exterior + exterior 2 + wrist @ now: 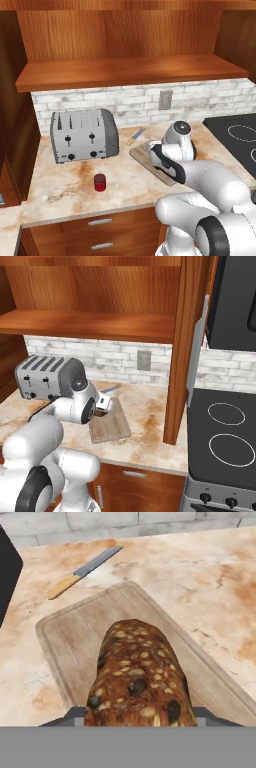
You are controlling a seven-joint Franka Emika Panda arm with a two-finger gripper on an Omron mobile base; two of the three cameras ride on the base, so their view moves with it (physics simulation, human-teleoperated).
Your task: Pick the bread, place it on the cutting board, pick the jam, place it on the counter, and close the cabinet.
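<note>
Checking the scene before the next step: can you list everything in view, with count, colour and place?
bread: one, dark brown and seeded, held in the gripper over the cutting board
cutting board: one, light brown wood, on the counter right of the toaster
jam: one, red jar, on the counter in front of the toaster
toaster: one, silver, at the back left of the counter
knife: one, silver blade with tan handle, behind the board
counter: one, beige marbled
cabinet: one, reddish-brown, open above the counter
stove: one, black, right of the counter
wall outlet: one, grey, on the white brick wall
gripper: one, shut on the bread

Arm folded low, gripper (102, 406) clamped.
</note>
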